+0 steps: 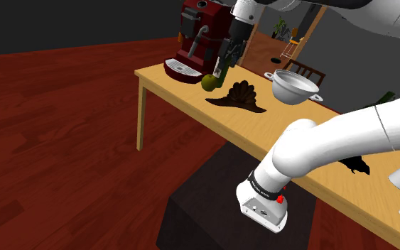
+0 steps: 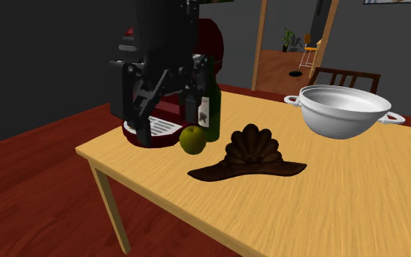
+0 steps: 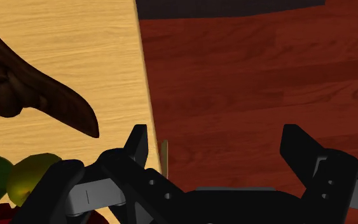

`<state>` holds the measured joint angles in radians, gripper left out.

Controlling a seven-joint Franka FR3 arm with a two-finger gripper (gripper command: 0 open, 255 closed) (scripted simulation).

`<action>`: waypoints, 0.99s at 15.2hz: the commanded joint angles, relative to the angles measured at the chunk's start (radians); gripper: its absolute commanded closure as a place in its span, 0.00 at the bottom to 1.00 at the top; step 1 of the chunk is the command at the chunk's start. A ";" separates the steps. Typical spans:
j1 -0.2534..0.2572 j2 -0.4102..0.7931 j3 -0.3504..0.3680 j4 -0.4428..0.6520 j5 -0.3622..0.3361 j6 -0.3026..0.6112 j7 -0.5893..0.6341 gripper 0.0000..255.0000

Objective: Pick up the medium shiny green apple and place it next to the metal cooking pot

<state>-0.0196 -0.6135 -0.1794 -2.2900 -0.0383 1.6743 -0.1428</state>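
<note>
- The arm's two black fingers (image 3: 137, 147) stand wide apart, gripping nothing, above the edge of the light wooden table (image 3: 75, 57) and a dark red plank floor (image 3: 247, 83).
- The shiny yellow-green apple (image 2: 193, 139) sits on the table outside their gap, near one finger and beside a dark green bottle (image 2: 209, 109).
- The white two-handled cooking pot (image 2: 342, 109) stands well apart from the fingers, beyond a dark brown fan-shaped object (image 2: 253, 150).

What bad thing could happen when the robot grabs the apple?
The open gripper has the apple off to one side, not between its fingers, so closing may miss or nudge it. The bottle stands right by the apple and could get knocked over.
</note>
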 commanded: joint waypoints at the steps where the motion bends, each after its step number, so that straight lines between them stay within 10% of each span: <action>1: -0.004 0.043 -0.036 0.012 -0.013 0.036 -0.051 0.00; 15: -0.017 0.488 -0.286 0.256 0.065 0.237 -0.447 0.00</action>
<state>-0.0368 -0.1663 -0.4514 -2.0654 0.0092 1.9048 -0.5594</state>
